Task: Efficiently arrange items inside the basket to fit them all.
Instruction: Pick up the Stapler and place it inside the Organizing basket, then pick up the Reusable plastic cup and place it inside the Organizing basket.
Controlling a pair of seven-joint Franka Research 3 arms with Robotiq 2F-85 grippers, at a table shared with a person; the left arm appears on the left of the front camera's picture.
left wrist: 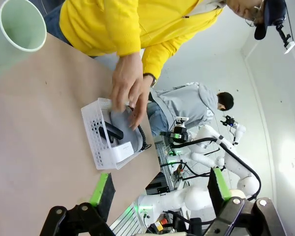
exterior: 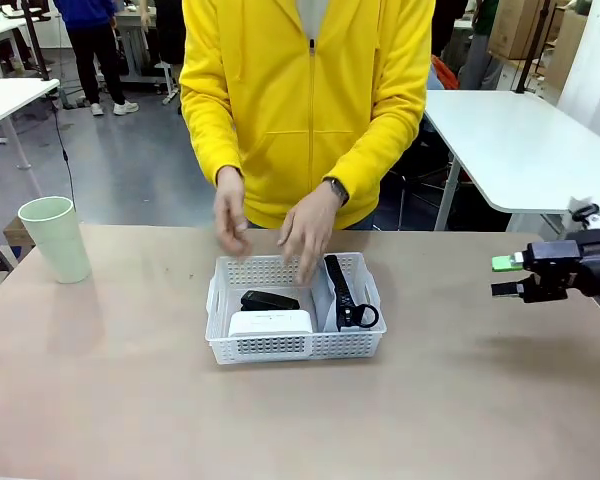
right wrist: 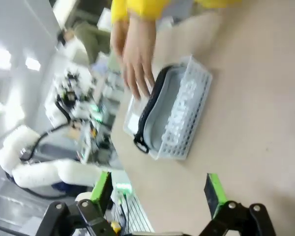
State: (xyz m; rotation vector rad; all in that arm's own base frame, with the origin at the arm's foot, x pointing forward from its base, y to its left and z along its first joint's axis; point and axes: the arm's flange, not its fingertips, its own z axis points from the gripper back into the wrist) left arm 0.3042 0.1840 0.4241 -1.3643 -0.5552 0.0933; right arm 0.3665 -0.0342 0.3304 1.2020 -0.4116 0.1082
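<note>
Table (exterior: 130, 400), pouch (exterior: 337, 290) partly behind hand (exterior: 305, 235).

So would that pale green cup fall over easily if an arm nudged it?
Probably. The cup stands upright, taller than wide and narrower at the base, so a push near the rim would likely tip it. It looks empty in the left wrist view, so probably light. On its side it might roll in a curve.
</note>
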